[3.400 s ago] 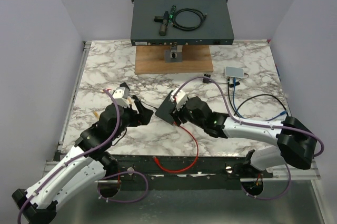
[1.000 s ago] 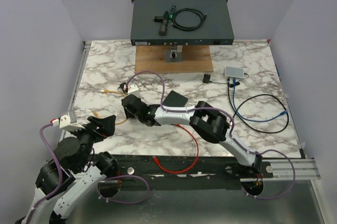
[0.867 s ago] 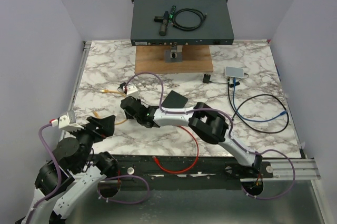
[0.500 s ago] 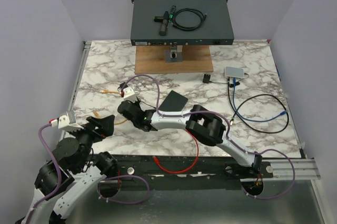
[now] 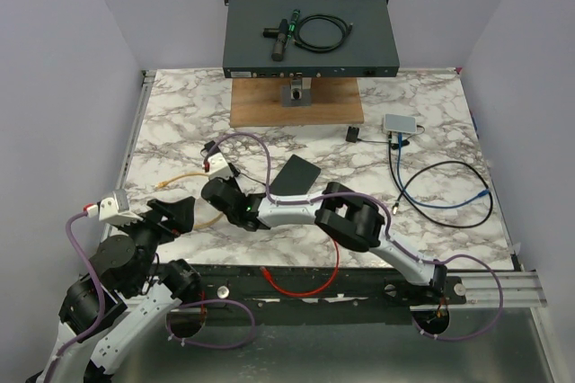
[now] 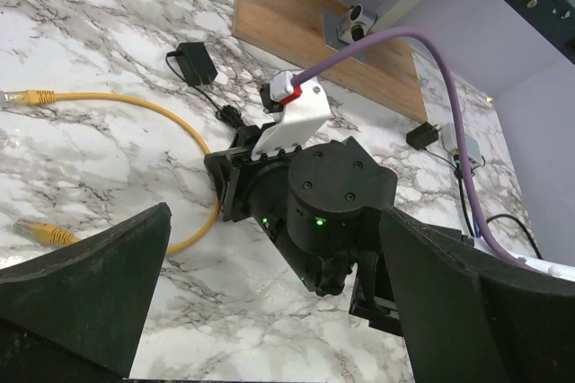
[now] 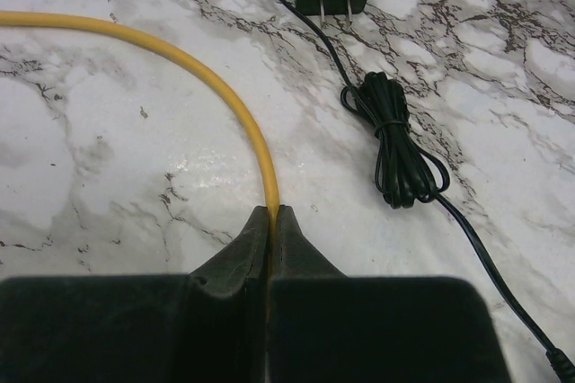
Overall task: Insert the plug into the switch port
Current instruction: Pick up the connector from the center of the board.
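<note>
Yellow cable (image 7: 180, 59) tight in closed right hand (image 7: 271, 217)

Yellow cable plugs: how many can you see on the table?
2. In the left wrist view, one plug lies at the left edge, ending the yellow cable; the second plug lies below it, nearer the camera. No other yellow ones show.

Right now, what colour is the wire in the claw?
Yellow. The right claw pinches the yellow wire, seen best in the right wrist view.
</note>
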Robot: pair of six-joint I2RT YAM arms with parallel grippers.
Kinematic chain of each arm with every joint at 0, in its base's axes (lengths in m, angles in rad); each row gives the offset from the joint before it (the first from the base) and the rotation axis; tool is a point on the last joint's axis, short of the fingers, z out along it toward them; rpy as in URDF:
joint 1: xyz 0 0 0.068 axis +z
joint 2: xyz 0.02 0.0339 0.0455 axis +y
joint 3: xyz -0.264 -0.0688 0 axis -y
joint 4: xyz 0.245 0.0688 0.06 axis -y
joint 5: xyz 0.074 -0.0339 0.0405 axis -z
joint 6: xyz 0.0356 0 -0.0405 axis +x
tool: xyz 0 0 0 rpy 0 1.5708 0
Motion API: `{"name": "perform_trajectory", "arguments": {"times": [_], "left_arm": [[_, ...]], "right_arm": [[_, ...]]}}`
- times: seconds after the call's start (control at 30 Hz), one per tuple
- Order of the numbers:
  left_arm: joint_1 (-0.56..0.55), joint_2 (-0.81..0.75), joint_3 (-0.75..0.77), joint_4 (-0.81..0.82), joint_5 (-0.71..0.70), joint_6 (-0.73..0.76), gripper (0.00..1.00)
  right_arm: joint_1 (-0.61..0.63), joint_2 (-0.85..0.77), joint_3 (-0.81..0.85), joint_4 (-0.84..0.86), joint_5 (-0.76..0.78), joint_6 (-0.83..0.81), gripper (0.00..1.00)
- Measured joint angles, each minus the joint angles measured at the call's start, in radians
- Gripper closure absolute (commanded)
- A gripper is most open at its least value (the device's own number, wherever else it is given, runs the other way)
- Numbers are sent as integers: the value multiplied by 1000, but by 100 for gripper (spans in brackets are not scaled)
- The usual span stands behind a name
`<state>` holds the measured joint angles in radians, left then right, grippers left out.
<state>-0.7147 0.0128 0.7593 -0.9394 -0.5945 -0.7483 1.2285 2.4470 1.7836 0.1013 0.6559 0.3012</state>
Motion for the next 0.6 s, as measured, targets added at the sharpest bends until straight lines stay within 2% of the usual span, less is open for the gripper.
{"name": "perform_trajectory", "arguments": {"times": [0.33, 0.6], "left_arm": [[0, 0, 1, -10, -16, 0, 2], [0, 0, 10, -13, -23, 0, 2]], "right_arm": [[0, -95, -172, 127, 0, -49, 99], [0, -263, -284, 192, -1, -74, 99]]}}
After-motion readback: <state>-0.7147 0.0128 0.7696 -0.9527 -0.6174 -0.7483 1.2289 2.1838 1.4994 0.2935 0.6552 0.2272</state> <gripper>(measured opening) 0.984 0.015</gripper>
